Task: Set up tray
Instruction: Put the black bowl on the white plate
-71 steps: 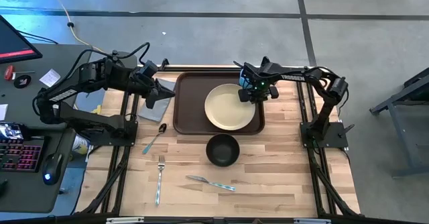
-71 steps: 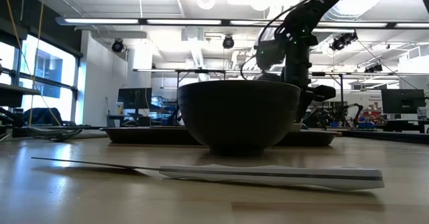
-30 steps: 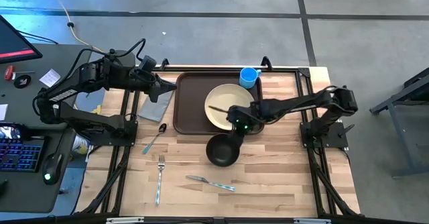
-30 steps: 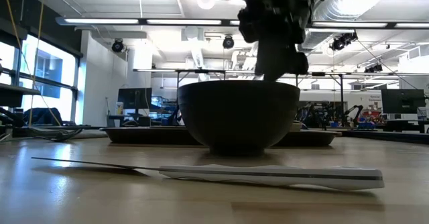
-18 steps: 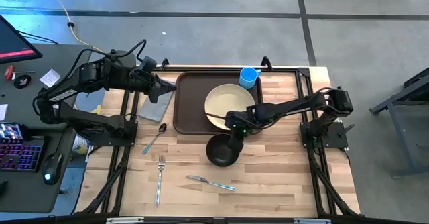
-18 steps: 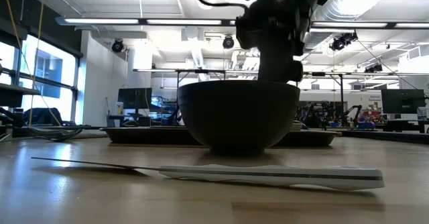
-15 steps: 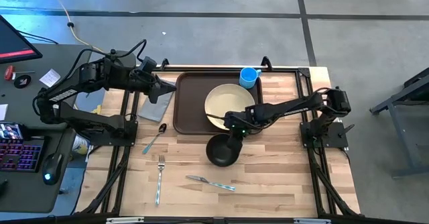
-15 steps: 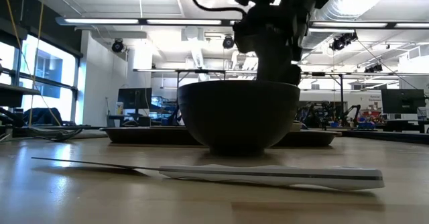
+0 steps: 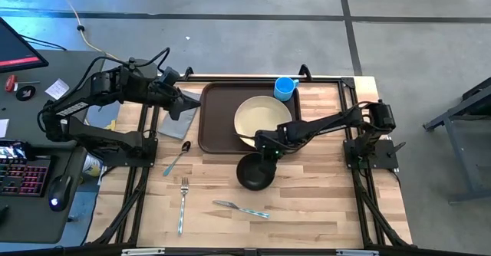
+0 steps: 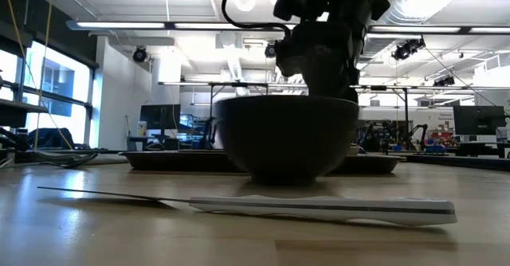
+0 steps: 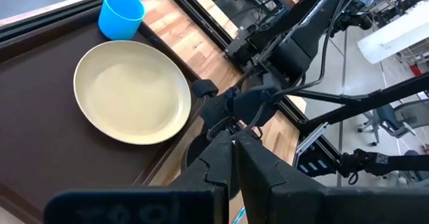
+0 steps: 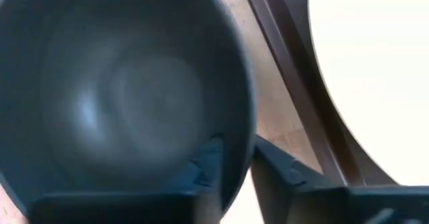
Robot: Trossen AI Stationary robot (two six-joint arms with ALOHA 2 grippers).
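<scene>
The dark brown tray (image 9: 219,110) lies at the table's far middle with the beige plate (image 9: 263,120) on it. A blue cup (image 9: 285,87) stands at the tray's far right corner. The dark bowl (image 9: 253,172) sits on the wood just near of the tray. My right gripper (image 9: 268,155) is at the bowl's far rim, shut on it. My left gripper (image 9: 181,96) is slightly open and holds nothing. It hovers at the tray's left edge above the grey napkin (image 9: 176,119), and the left wrist view shows its fingers (image 11: 234,150) nearly together. My right gripper holds the bowl by its rim (image 12: 241,137) on the side facing the tray. One finger (image 12: 204,167) is inside the bowl and the other (image 12: 281,174) outside. The fingers come from above, slanting down. The bowl's base rests on the table, upright.
A spoon (image 9: 178,158), a fork (image 9: 183,202) and a knife (image 9: 242,208) lie on the wood near of the tray; the knife (image 10: 319,208) lies in front of the bowl (image 10: 287,138). Desk clutter sits beyond the table's left edge.
My right gripper has moved from above the plate's right side toward the table's near edge and down, and its fingers have come to straddle the bowl's far rim. My left arm has kept still.
</scene>
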